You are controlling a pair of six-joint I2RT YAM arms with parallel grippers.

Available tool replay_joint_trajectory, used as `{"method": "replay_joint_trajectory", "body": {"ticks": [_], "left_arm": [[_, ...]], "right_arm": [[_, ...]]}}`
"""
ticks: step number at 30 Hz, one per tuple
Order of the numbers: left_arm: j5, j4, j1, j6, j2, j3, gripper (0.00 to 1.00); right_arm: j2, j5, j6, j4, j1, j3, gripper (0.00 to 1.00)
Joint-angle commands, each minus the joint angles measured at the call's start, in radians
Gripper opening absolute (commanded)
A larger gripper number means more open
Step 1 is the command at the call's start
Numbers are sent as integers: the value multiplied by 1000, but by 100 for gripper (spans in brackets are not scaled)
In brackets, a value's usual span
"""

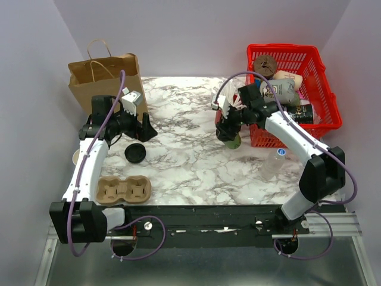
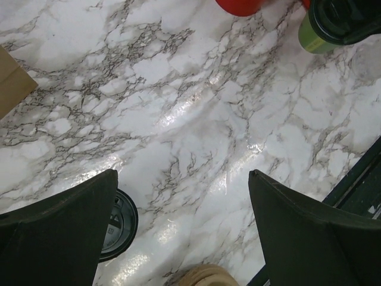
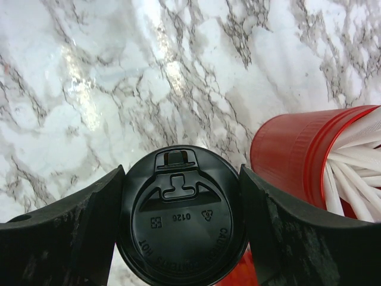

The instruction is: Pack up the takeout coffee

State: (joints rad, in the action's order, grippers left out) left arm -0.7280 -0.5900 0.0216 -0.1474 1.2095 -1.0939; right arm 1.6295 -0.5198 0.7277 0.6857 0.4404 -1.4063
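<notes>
Right gripper (image 3: 181, 179) sat clamped on the takeout coffee (image 3: 178, 232), fingers pressing both sides of its black lid. Coffee was right of table centre, just beside the red cup of white sticks (image 3: 294, 158) and near the red basket (image 1: 328, 98); couldn't tell if it was lifted. Left gripper (image 2: 183, 179) hung with jaws apart over the marble table (image 2: 178, 89), holding nothing. Risks: a grip at lid level could pop the lid or let the cup slip and spill, and the finger nearest the stick cup could tip it.
</notes>
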Motion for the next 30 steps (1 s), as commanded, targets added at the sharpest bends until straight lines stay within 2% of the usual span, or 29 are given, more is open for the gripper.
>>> {"method": "replay_joint_trajectory", "body": {"ticks": [1, 5, 15, 22, 26, 30], "left_arm": [[45, -194, -8, -156, 16, -70, 99], [62, -249, -8, -176, 35, -103, 98], [104, -268, -3, -202, 68, -121, 99], [105, -274, -3, -205, 70, -121, 98], [98, -261, -3, -198, 67, -113, 99], [84, -249, -5, -184, 61, -103, 99]], "right_arm": [[-53, -161, -76, -219, -34, 96, 75], [-72, -178, -103, -302, -81, 167, 75], [-72, -197, -116, -419, -132, 280, 79], [-53, -184, -123, -437, -138, 313, 82], [-66, -245, -151, -443, -138, 310, 82], [-76, -287, -264, -468, -131, 279, 82]]}}
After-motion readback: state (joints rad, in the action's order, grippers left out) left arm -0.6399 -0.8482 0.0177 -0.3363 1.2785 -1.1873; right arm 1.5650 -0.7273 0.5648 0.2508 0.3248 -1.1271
